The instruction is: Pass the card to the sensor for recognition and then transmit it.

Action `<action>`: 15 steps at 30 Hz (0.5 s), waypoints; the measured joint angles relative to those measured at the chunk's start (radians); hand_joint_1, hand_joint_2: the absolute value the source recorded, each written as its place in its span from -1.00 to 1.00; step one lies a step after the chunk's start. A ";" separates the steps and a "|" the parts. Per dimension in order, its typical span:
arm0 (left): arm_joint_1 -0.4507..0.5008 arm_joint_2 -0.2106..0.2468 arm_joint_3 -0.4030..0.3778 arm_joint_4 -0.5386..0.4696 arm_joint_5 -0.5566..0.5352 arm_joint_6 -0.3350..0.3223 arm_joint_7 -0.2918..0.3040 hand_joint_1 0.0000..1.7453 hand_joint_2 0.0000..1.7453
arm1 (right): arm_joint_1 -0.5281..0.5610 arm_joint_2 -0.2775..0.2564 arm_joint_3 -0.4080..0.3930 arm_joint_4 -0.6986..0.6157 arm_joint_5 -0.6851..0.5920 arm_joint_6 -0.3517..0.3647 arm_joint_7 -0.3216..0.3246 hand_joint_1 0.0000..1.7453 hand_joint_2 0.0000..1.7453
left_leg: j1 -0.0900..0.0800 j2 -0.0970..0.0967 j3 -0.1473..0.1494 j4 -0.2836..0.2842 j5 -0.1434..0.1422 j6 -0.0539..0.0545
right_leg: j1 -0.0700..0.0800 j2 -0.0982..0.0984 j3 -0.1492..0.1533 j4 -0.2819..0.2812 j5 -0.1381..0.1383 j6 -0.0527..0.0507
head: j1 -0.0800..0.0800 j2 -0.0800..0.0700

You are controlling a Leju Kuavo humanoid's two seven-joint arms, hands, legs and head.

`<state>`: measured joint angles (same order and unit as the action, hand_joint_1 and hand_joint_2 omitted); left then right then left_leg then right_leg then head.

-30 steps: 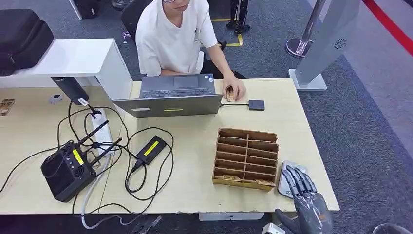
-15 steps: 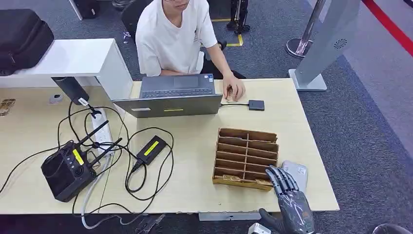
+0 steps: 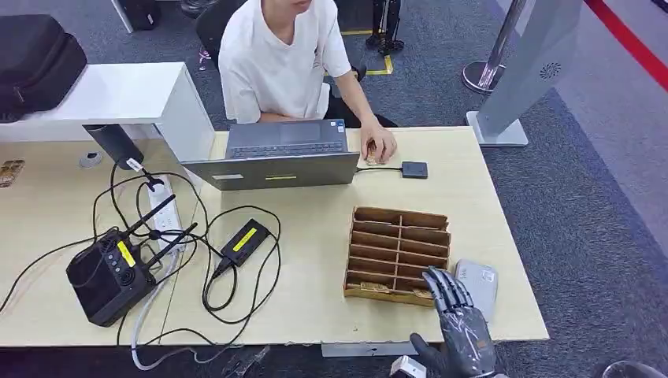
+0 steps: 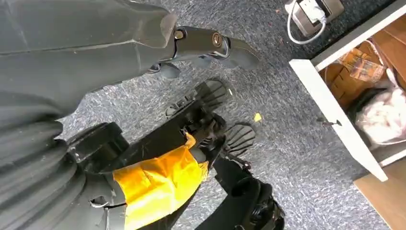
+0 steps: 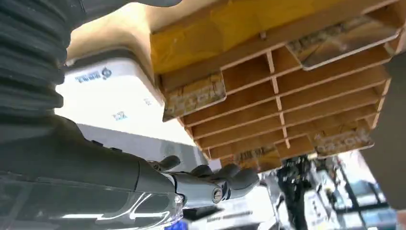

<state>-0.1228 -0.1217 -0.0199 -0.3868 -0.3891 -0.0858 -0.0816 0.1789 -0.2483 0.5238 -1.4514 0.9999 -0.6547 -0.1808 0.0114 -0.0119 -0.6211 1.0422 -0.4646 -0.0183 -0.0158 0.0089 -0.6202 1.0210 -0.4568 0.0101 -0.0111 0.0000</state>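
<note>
A wooden slotted rack (image 3: 400,219) stands on the right part of the table, with two cards (image 3: 375,288) lying in its front row. In the right wrist view the rack (image 5: 306,91) is close, a card (image 5: 194,96) juts from one slot and another card (image 5: 342,38) lies in a further one. A grey flat sensor (image 3: 479,283) lies right of the rack; up close its top is white (image 5: 110,91). My right hand (image 3: 459,323) hovers with fingers spread over the rack's front right corner, holding nothing. My left hand (image 4: 95,43) hangs over the carpet, holding nothing.
A person sits behind an open laptop (image 3: 280,157), one hand resting on a card beside a small black device (image 3: 415,169). On the left of the table lie a black router (image 3: 106,276), a power brick (image 3: 244,242) and cables. A grey pillar base (image 3: 496,130) stands at the table's far right.
My right hand has moved left, from over the grey sensor to the rack's front right corner. The person and the table's things have stayed put.
</note>
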 joint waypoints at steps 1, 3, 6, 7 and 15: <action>0.000 -0.002 -0.004 0.000 0.004 0.001 0.005 -1.00 1.00 | -0.009 0.009 0.000 0.023 0.011 -0.019 0.003 -1.00 1.00 | 0.000 0.000 0.000 0.000 0.000 0.000 | 0.000 0.000 0.000 0.000 0.000 0.000 | 0.000 0.000; 0.000 -0.004 -0.010 -0.003 0.005 0.003 0.008 -1.00 1.00 | -0.020 0.020 0.000 0.053 0.018 -0.032 0.007 -1.00 1.00 | 0.000 0.000 0.000 0.000 0.000 0.000 | 0.000 0.000 0.000 0.000 0.000 0.000 | 0.000 0.000; 0.000 -0.005 -0.018 -0.003 0.005 0.006 0.008 -1.00 1.00 | -0.029 0.029 0.000 0.079 0.020 -0.033 0.009 -1.00 1.00 | 0.000 0.000 0.000 0.000 0.000 0.000 | 0.000 0.000 0.000 0.000 0.000 0.000 | 0.000 0.000; 0.000 -0.005 -0.021 -0.003 0.005 0.006 0.008 -1.00 1.00 | -0.033 0.033 -0.002 0.092 0.020 -0.033 0.009 -1.00 1.00 | 0.000 0.000 0.000 0.000 0.000 0.000 | 0.000 0.000 0.000 0.000 0.000 0.000 | 0.000 0.000; 0.000 -0.005 -0.043 -0.004 0.016 0.015 0.013 -1.00 1.00 | -0.055 0.086 -0.060 0.163 0.041 -0.033 -0.044 -1.00 1.00 | 0.000 0.000 0.000 0.000 0.000 0.000 | 0.000 0.000 0.000 0.000 0.000 0.000 | 0.000 0.000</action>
<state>-0.1230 -0.1267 -0.0633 -0.3910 -0.3727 -0.0710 -0.0690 0.1241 -0.1622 0.4640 -1.2883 1.0406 -0.6882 -0.2250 0.0113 -0.0124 -0.6215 1.0423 -0.4646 -0.0182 -0.0159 0.0086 -0.6202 1.0209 -0.4569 0.0102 -0.0110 0.0000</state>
